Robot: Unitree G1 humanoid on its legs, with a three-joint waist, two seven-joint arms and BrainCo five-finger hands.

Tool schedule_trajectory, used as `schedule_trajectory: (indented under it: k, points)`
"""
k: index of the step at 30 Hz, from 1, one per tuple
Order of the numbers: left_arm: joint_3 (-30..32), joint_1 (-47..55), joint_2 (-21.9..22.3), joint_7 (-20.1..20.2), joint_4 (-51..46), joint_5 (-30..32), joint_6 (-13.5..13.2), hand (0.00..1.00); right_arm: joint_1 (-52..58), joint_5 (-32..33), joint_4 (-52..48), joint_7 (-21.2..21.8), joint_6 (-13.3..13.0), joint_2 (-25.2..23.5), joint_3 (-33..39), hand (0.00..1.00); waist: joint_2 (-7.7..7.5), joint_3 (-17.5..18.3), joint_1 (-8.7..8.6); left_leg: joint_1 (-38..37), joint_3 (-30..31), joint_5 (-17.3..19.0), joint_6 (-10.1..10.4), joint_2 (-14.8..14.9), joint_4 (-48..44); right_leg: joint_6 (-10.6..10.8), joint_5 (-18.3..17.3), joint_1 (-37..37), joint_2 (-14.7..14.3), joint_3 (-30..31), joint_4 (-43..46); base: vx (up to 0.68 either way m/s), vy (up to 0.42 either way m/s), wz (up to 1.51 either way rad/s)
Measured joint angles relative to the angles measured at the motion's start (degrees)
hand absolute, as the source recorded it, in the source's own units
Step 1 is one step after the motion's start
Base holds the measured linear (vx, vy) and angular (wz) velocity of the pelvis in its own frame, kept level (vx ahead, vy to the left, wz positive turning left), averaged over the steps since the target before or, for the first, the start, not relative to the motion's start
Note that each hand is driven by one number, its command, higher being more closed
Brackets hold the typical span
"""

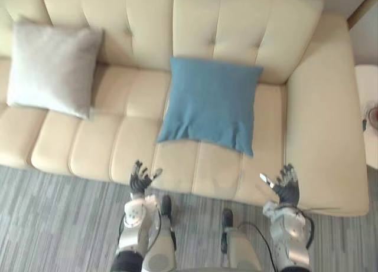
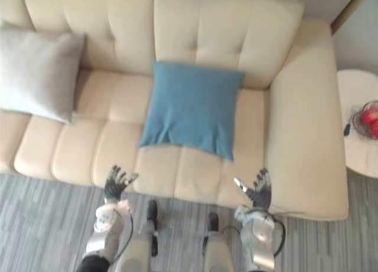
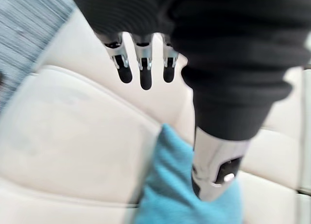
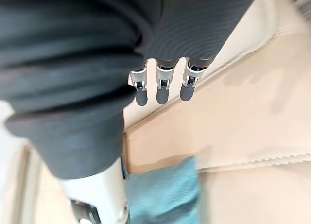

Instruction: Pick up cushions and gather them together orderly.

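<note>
Cream padded upholstery covers the long tufted sofa [image 1: 325, 136], which stands on a grey striped carpet [image 1: 53, 225]. On its seat, right of the middle, a blue square fabric cushion [image 1: 209, 104] leans with its upper edge against the backrest and its lower edge lying on the seat. Well apart from it, at the sofa's left end, a pale grey square fabric cushion [image 1: 52, 68] leans upright against the backrest. The two cushions do not touch, and a stretch of bare seat lies between them. The left robot hand [image 1: 140, 180] is held at the sofa's front edge, below the blue cushion's lower left corner. It is released, its dark-tipped fingers [image 3: 146, 78] straight and spread, grasping nothing. Its wrist view shows them above the cream seat with a corner of the blue cushion near. The right robot hand [image 1: 286, 188] is at the front edge too, below and to the right of the blue cushion's lower right corner, near the armrest. It is likewise released, with its fingers [image 4: 162, 93] straight and nothing between them. Neither robot hand touches a cushion. Beside the sofa's right armrest stands a small round white side table [image 2: 354, 160] carrying a bowl of red fruit [image 2: 369, 115].
</note>
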State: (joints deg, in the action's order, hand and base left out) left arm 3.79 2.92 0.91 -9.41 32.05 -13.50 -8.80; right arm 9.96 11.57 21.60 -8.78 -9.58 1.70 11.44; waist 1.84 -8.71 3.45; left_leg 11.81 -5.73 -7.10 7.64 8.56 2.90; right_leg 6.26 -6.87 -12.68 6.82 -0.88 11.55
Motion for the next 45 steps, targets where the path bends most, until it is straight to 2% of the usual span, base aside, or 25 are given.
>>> schedule_trajectory:
  k: [5,10,16,21,28,29,31,32,33,34,35,36,37,38,39,40,41,42,43,44,45]
  points:
    - [3.02,2.38,-0.16,2.94,13.83,6.19,1.89,0.00,0.48,-2.99,16.33,2.94,2.49,-1.96,1.43,0.00,-0.74,5.86,0.00,-4.98,-0.18,0.72,0.42,-0.06,2.32,0.04,0.12,5.29,0.04,-0.63,-4.06,0.04,0.010,0.04]
    - [6.51,3.11,-1.18,3.37,22.01,9.01,2.49,0.00,-0.12,-3.15,26.46,3.97,3.47,-2.05,3.27,0.00,-2.16,7.85,0.02,-7.57,-0.01,0.95,0.65,-0.26,2.95,0.00,1.05,9.25,0.12,-1.02,-7.38,0.04,0.012,0.02]
    - [8.14,3.37,-2.60,3.54,26.14,11.59,3.04,0.00,-1.41,-4.40,34.24,4.18,4.57,-1.29,6.59,0.00,-2.29,8.05,-0.46,-9.92,0.26,2.20,0.83,-0.51,2.96,0.16,1.47,12.19,0.22,-0.61,-9.22,0.03,0.003,-0.03]
    - [8.09,3.18,-3.02,4.02,27.07,13.14,3.03,0.00,-1.95,-4.80,35.92,4.25,5.01,-1.16,6.62,0.00,-2.41,8.05,-0.72,-10.42,0.28,2.28,0.82,-0.72,2.95,0.25,1.61,12.86,0.24,-0.10,-9.42,0.03,0.000,-0.01]
    - [7.34,1.96,-3.13,4.00,27.09,14.32,3.02,0.00,-4.84,-5.22,35.45,4.10,5.12,-1.23,5.83,0.00,-3.58,6.76,-0.49,-11.93,-4.45,2.89,0.55,-0.59,2.76,0.77,2.40,9.76,0.12,4.25,-5.88,-0.03,0.015,-0.37]
    - [6.02,1.00,-3.48,3.92,27.05,14.53,3.02,0.00,-6.08,-5.98,35.21,3.79,5.34,-1.18,4.58,0.00,-3.67,5.47,-0.18,-11.63,-6.30,4.38,0.53,-0.09,0.62,0.83,3.47,7.89,-0.37,4.34,-2.74,-0.10,0.008,-0.60]
    - [5.80,-0.26,-3.63,3.86,26.92,14.53,3.03,0.00,-6.62,-6.48,34.33,3.60,5.72,-1.29,3.25,0.00,-3.85,4.60,-0.10,-9.98,-7.50,6.12,-0.47,0.60,-2.71,0.66,5.21,5.50,-0.51,1.94,-0.05,-0.14,0.009,-0.55]
    - [5.82,-0.55,-2.88,3.73,25.88,14.53,3.06,0.00,-6.67,-6.99,32.67,3.35,5.67,-1.24,1.83,0.00,-3.00,4.18,0.17,-7.78,-8.22,7.05,-2.07,2.10,-5.23,0.41,6.93,4.65,-0.59,-0.33,-0.36,-0.22,0.014,-0.34]
    - [6.18,-0.89,-2.30,3.61,25.00,14.53,3.09,0.00,-6.73,-7.11,32.01,3.24,5.78,-1.52,1.36,0.00,-2.79,3.84,-0.13,-6.71,-8.50,7.28,-2.29,2.44,-6.88,-0.52,2.26,2.41,0.20,-2.90,9.37,-0.20,0.003,-0.16]
    - [6.15,-1.03,-2.11,3.54,24.32,14.52,3.10,0.00,-6.50,-7.12,32.01,3.20,5.96,-1.71,1.33,0.00,-2.99,3.78,-0.16,-6.41,-8.17,7.35,-2.40,2.35,-7.68,-0.79,-0.76,1.38,0.65,-3.83,16.79,-0.14,-0.027,0.29]
    - [6.05,-1.01,-1.92,3.46,22.92,14.51,3.09,0.00,-6.16,-7.13,32.05,3.20,6.23,-1.96,1.06,0.00,-3.70,3.91,-0.04,-5.71,-7.04,7.49,-2.63,1.92,-9.97,0.87,-4.06,1.78,1.92,-5.02,29.71,-0.08,-0.062,0.34]
    - [6.13,-0.84,-1.96,3.39,22.36,14.51,3.09,0.00,-6.34,-7.15,32.05,3.20,6.21,-1.92,0.64,0.00,-4.17,4.17,0.27,-4.91,-6.87,7.34,-2.43,1.73,-11.55,1.45,-4.53,2.73,2.57,-4.97,33.77,-0.09,-0.082,0.30]
    - [6.35,-0.60,-2.06,3.38,21.97,14.50,3.09,0.00,-6.43,-7.15,32.05,3.22,6.20,-1.95,0.33,0.00,-4.59,4.47,0.48,-3.93,-6.85,7.28,-2.33,1.61,-13.02,1.51,-4.43,3.41,3.02,-4.86,34.77,-0.12,-0.138,0.07]
    - [6.55,-0.43,-2.37,3.11,21.22,14.47,3.13,0.00,-7.14,-7.16,32.04,3.27,6.14,-2.01,-0.40,0.00,-5.77,4.90,1.11,-1.45,-6.65,7.28,-2.33,1.57,-15.70,2.41,-5.48,5.03,3.38,-4.61,31.94,-0.19,-0.151,-0.14]
    - [6.70,-0.93,-1.66,2.94,21.21,14.38,3.48,0.00,-8.41,-7.18,32.02,3.17,6.13,-1.54,-0.21,0.00,-4.11,4.55,2.24,0.38,-6.08,7.11,-2.42,2.82,-17.08,1.96,-7.24,5.90,1.09,-5.78,27.48,-0.20,-0.130,-0.23]
    - [6.62,-0.69,-0.71,2.89,21.20,14.36,3.62,0.00,-8.97,-7.17,31.90,3.10,6.12,-1.36,-0.19,0.00,-2.91,4.64,3.05,0.98,-5.74,6.81,-2.86,3.71,-17.01,1.50,-7.73,6.85,0.08,-6.35,24.46,-0.18,-0.069,-0.25]
    - [6.37,-0.51,-0.08,2.86,20.66,14.34,3.52,0.00,-8.97,-7.16,31.52,2.74,6.06,-1.11,-0.05,0.00,-2.61,4.63,3.42,1.82,-5.56,6.14,-3.79,4.03,-16.81,-0.16,-8.81,7.81,-0.84,-6.89,20.97,-0.18,-0.083,-0.12]
    - [6.11,-0.58,0.08,2.75,20.32,14.22,3.43,0.00,-9.22,-7.15,31.41,2.35,6.04,-1.08,0.09,0.00,-2.04,4.87,3.86,2.58,-5.77,4.87,-4.01,3.97,-16.53,-0.78,-10.39,8.09,-1.03,-7.04,18.96,-0.23,-0.139,-0.04]
    - [4.83,-0.82,0.43,2.38,20.50,13.83,3.48,0.00,-9.56,-7.12,31.40,1.91,6.05,-0.78,0.02,0.00,-1.24,4.51,4.07,3.19,-5.83,3.11,-1.79,4.40,-15.40,-1.89,-12.03,8.57,-1.58,-7.89,16.63,-0.29,-0.169,0.03]
    - [3.47,-1.14,0.71,1.96,20.69,13.28,3.48,0.00,-9.65,-7.09,31.44,1.38,6.10,-0.45,0.01,0.00,-0.16,3.99,3.99,3.43,-5.49,1.09,-1.02,5.01,-14.27,-2.28,-12.23,8.74,-2.37,-8.61,15.23,-0.26,-0.132,0.06]
    - [3.27,-1.13,0.77,1.94,20.68,13.26,3.48,0.00,-9.72,-7.08,31.49,1.21,6.12,-0.56,-0.03,0.00,0.26,3.97,3.98,3.46,-5.41,0.09,-1.14,5.12,-13.65,-2.37,-12.18,8.64,-2.53,-9.00,14.97,-0.38,-0.123,0.16]
